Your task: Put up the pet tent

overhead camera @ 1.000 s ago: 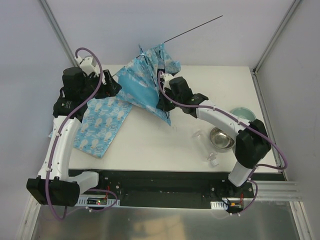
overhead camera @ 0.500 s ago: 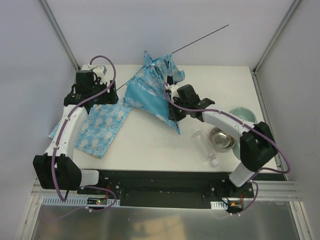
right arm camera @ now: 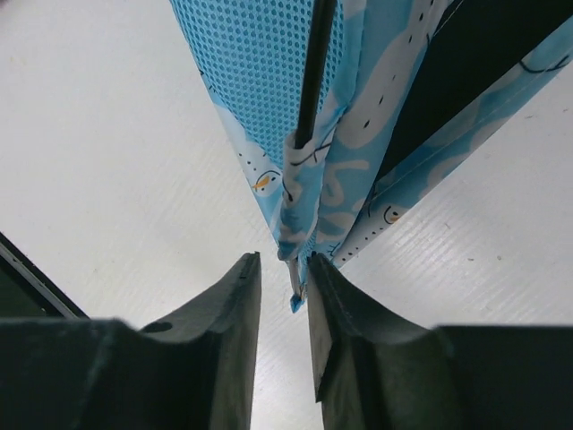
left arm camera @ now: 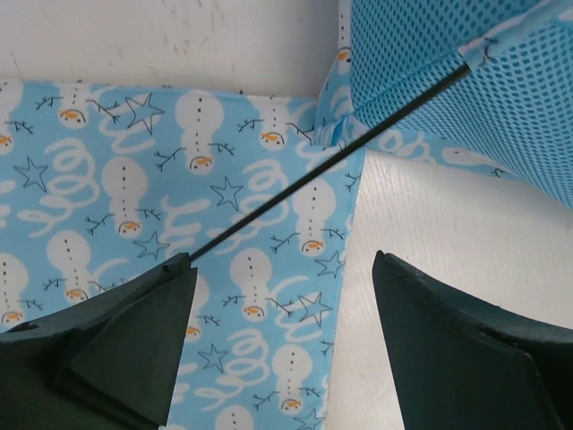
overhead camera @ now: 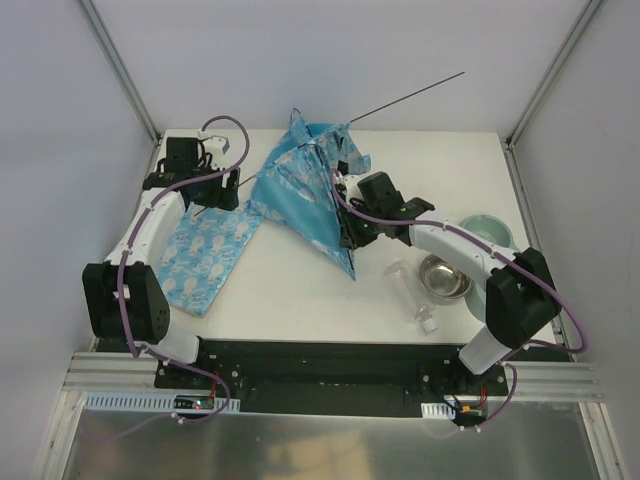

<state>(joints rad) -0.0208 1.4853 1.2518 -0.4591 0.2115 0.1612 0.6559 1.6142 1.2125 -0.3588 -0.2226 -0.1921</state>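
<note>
The pet tent (overhead camera: pixel 305 190) is a slack blue printed heap, tilted up at the table's back middle. One thin black pole (overhead camera: pixel 410 95) sticks out to the far right. My right gripper (overhead camera: pixel 350 238) is slightly open around the tent's near corner. In the right wrist view the corner (right arm camera: pixel 297 287) sits between the narrow jaws of the gripper (right arm camera: pixel 284 260), against the right finger. My left gripper (overhead camera: pixel 212 190) is open left of the tent. In the left wrist view this gripper (left arm camera: pixel 282 264) hovers over the mat (left arm camera: pixel 107 179), and a pole (left arm camera: pixel 313 175) from the tent ends at its left finger (left arm camera: pixel 134 340).
The flat light-blue snowman mat (overhead camera: pixel 205 250) lies at the left. A metal bowl (overhead camera: pixel 443 275), a teal dish (overhead camera: pixel 487 230), a clear cup (overhead camera: pixel 398 270) and a small clear piece (overhead camera: pixel 427 322) sit at the right. Metal frame posts stand at the back corners.
My left arm has come down lower beside the tent. My right gripper has moved right and nearer with the tent's corner, and the tent has shifted with it.
</note>
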